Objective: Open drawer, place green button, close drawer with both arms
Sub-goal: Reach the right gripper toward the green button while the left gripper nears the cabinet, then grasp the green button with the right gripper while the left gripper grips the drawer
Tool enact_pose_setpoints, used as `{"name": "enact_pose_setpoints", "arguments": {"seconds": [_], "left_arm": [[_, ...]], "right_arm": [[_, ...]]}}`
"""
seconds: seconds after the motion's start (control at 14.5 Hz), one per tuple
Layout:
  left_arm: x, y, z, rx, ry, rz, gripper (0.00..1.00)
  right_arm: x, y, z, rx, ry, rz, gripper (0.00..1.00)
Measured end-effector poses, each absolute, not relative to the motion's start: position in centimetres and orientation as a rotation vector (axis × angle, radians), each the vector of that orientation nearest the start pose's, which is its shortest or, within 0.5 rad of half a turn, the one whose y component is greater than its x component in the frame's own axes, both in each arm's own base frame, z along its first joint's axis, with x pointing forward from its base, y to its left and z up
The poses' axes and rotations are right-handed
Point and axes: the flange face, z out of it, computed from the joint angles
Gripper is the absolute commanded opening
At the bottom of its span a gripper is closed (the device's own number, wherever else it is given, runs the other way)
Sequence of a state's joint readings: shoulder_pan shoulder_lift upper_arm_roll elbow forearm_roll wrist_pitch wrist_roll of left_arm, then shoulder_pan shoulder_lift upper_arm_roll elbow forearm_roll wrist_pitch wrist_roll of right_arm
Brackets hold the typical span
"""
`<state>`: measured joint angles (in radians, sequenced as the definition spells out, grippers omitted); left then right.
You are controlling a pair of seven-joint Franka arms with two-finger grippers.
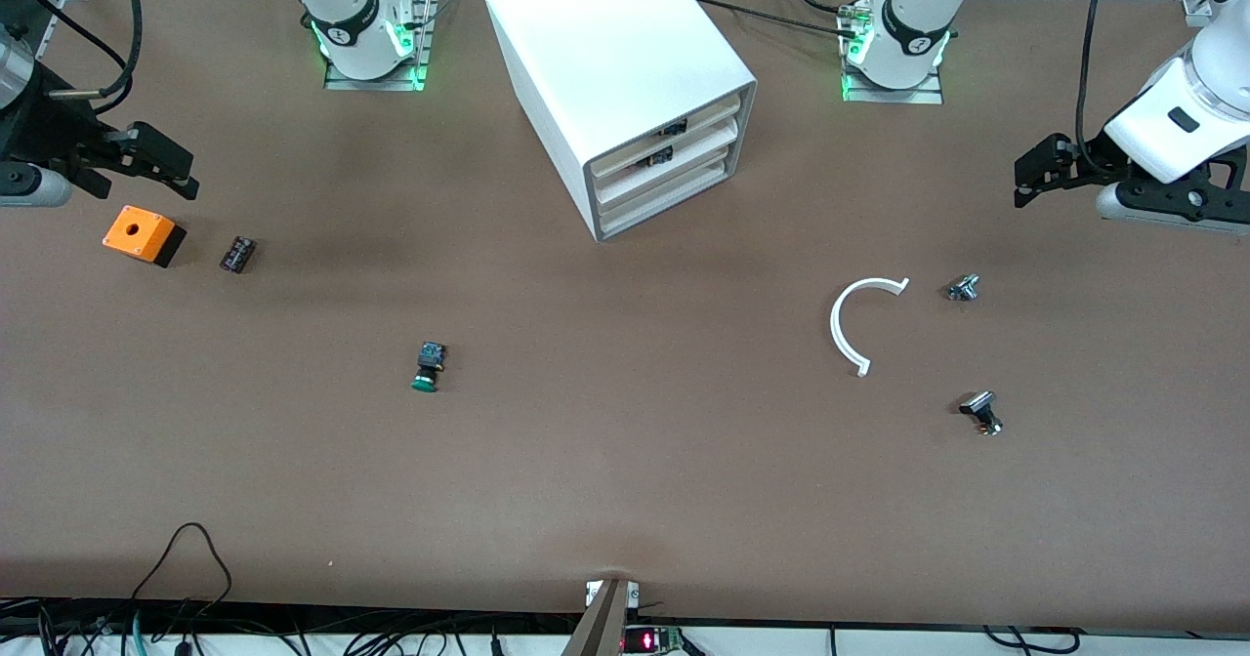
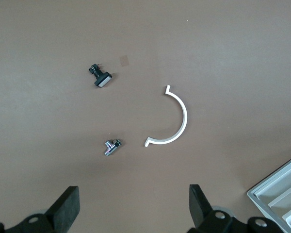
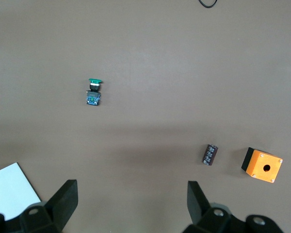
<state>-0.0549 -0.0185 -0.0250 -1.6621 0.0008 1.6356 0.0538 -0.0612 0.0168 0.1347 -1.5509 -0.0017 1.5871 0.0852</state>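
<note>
The white cabinet stands toward the arms' bases, with all three drawers shut. The lowest drawer shows its cream front; I see no handle on it. The button, green cap and black body, lies on its side on the table nearer the front camera, toward the right arm's end. It also shows in the right wrist view. My right gripper is open and empty in the air above the orange box. My left gripper is open and empty at the left arm's end. Both sets of fingers stand wide apart in the wrist views.
A white arc piece and two small silver-black knobs lie toward the left arm's end. A small black part lies beside the orange box. The cabinet's corner shows in the left wrist view.
</note>
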Motion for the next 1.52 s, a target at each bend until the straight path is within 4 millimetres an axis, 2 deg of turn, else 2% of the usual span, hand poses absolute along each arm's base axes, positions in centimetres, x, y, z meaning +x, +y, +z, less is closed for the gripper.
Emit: {"name": "enact_pose_setpoints", "arguments": {"seconds": [0.62,0.83,1.04,1.24,1.52], "left_arm": [[54.9,-5.7,59.6,-3.13,0.246,0.028,0.99],[54.4,-6.8,59.4,-3.126,0.277,0.076,0.99],[53.4,-7.8,59.0,-3.148,0.298,0.198,0.99],[52.6,-8.9,58.3,-3.224,0.314,0.324,0.99],[51.9,-12.0,55.2,-3.388,0.376,0.689,0.99]], "right_arm": [[56.1,4.5,62.5,-3.138,0.007,-0.04,1.0],[56.1,5.6,61.8,-3.139,-0.025,0.008,1.0],[55.9,7.6,59.8,-3.141,-0.083,0.105,1.0],[57.3,8.6,56.1,-3.134,-0.08,0.114,1.0],[59.7,10.6,50.7,-3.112,-0.025,0.139,1.0]]}}
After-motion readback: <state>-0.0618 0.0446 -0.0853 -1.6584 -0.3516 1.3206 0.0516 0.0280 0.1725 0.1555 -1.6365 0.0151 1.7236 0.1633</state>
